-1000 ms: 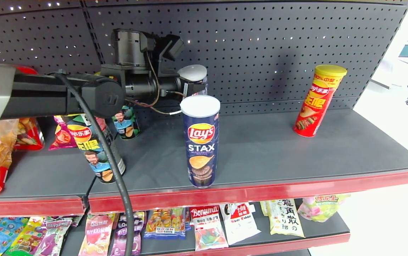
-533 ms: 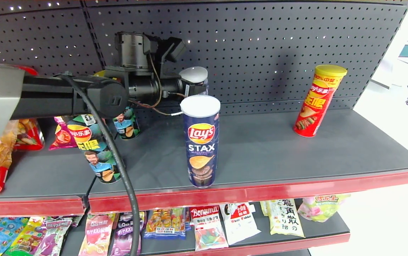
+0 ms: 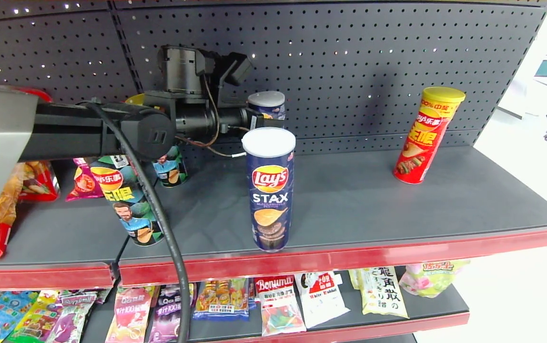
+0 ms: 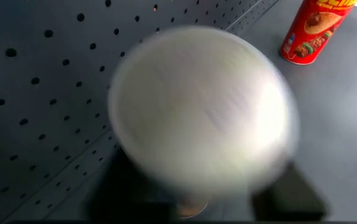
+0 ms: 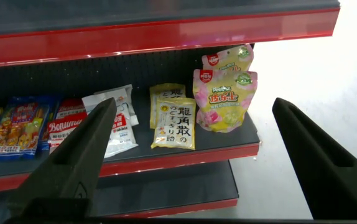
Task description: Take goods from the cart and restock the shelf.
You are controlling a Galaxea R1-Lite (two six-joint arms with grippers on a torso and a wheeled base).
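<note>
Chip can [image 3: 266, 101], white-lidded: upright at shelf [image 3: 349, 200] rear, 12 o'clock of front can [image 3: 269, 190], left fingers [image 3: 268, 123] opening beside it. Judged light, stiff, slick, dentable; best held mid-body. Right fingers [image 5: 73, 168] spread, empty.

Head view: even light, with the floor [image 3: 516, 157] at 3 o'clock blown out white. Pinpricks of light come through the pegboard [image 3: 349, 57] at 12, and a soft shadow [image 3: 378, 102] lies at 1. The shelf lip [image 3: 340, 257] bows at 6. Left wrist view: the can [image 4: 200, 115] top is blurred.
</note>
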